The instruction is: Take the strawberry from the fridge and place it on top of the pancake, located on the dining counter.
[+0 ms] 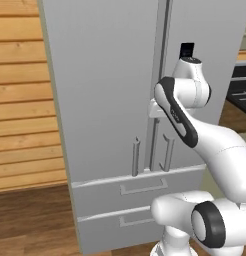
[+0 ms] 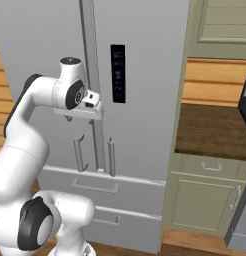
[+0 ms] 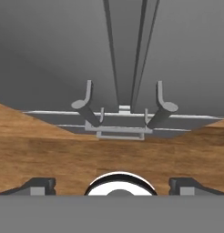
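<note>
So: we're parked at the fridge, doors shut.
Our gripper points down along the door seam, fingertips spread wide, nothing between them. Beyond them we see the wood floor, then the two bar handles, then the lower drawers. Strawberry presumably behind the doors.

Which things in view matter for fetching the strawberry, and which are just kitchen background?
Belongs to the job:
- fridge, doors shut
- its two vertical door handles
- gripper, open, pointing down along the door seam

Just background:
- dark control panel on the right door
- two lower drawers
- green cabinets
- wood plank wall
</note>
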You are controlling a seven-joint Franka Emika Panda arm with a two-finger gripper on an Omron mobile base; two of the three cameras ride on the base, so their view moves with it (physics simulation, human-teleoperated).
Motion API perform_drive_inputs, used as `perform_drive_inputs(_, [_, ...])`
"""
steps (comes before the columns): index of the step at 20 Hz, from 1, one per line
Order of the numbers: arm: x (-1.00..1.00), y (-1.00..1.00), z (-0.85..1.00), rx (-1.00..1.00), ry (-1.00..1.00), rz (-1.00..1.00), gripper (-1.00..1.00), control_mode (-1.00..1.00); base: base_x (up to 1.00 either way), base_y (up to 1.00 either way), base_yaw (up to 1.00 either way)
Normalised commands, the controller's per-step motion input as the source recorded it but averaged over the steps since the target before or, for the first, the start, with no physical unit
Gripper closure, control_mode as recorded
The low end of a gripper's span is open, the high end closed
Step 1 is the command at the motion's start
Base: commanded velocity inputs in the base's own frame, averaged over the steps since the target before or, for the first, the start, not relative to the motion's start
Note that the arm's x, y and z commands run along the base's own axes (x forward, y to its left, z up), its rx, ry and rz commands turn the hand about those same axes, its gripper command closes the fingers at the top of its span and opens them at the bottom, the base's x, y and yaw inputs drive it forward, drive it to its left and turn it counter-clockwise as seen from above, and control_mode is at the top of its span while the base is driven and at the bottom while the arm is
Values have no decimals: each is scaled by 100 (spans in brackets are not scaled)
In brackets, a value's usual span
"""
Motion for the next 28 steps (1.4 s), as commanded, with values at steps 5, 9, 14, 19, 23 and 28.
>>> perform_drive_inputs(5, [0, 0, 0, 0, 0, 0, -100, 100, -35, -29, 0])
perform_drive_inputs(9, [0, 0, 0, 0, 0, 0, -100, 100, -25, -2, 0])
perform_drive_inputs(14, [17, -11, -23, 0, -3, 0, -100, -100, 0, 0, 0])
perform_drive_inputs(19, [27, -51, -87, 0, -18, 0, -100, -100, 0, 0, 0])
perform_drive_inputs(23, [41, -23, -77, -1, -17, 0, -100, -100, 0, 0, 0])
perform_drive_inputs(28, [57, -2, -32, -2, -3, 0, -100, -100, 0, 0, 0])
